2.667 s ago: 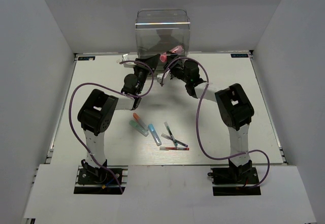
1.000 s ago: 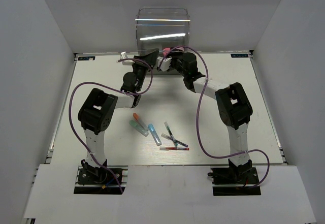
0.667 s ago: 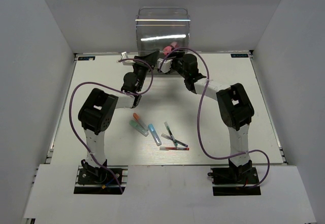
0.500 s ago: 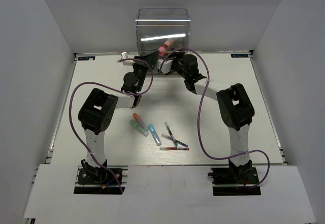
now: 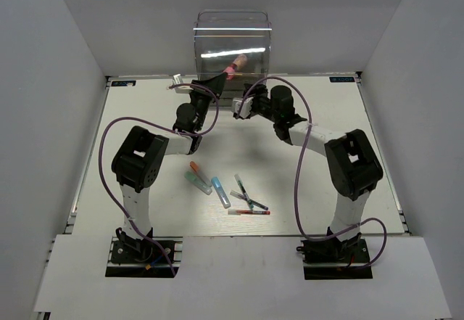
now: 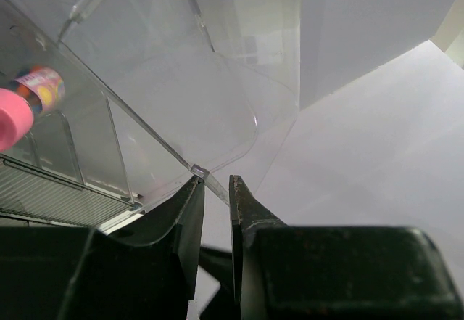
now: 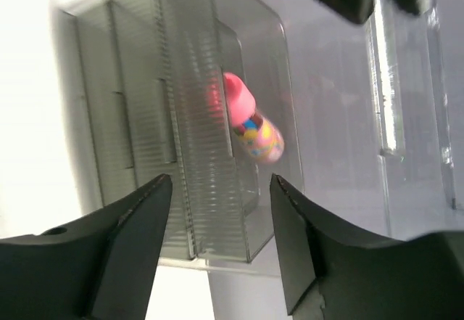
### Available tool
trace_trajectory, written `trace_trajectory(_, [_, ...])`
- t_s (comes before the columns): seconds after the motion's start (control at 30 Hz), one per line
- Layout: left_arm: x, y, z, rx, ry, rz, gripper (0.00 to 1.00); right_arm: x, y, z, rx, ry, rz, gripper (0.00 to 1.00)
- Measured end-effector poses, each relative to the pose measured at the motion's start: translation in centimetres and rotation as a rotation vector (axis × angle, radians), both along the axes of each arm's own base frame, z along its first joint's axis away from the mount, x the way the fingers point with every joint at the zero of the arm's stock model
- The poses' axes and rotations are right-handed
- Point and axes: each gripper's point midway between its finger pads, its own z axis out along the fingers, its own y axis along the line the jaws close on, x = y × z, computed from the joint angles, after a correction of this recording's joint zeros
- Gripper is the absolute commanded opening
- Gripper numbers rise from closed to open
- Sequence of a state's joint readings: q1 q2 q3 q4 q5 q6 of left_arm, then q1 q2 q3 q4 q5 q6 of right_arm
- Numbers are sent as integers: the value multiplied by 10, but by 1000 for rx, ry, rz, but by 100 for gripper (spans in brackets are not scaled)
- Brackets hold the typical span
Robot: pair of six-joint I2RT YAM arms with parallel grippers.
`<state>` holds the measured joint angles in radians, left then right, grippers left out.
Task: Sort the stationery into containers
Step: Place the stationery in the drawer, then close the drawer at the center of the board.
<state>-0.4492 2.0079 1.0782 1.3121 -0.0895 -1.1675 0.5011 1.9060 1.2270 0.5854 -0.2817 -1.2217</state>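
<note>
Well, the markers and pens (image 5: pixel 226 191) lie loose on the bench (image 5: pixel 145 99). My left claw (image 6: pixel 215 188) pinches the clear drawer (image 6: pixel 217 117) by its lip; my right claw (image 7: pixel 221 182) gapes empty. I'd hold that drawer level while fetching. The pink piece (image 7: pixel 250 128) lies inside; I can't tell which tier.

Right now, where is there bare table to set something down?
Bare table lies right of the right arm and left of the left arm. Crowded: markers and pens between the arms, and in front of the clear box.
</note>
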Motion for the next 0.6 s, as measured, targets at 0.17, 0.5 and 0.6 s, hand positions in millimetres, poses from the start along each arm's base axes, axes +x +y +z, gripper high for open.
trace_trajectory(0.17, [0, 0, 0, 1, 1, 0, 31, -42, -4, 2, 10, 35, 98, 25])
trace_trajectory(0.5, [-4, 3, -20, 16, 41, 8, 31, -101, -28, -9, 72, 200, 113, 18])
trace_trajectory(0.6, [-6, 4, -32, 24, 69, 16, 31, -117, -38, -11, 92, 228, 96, 22])
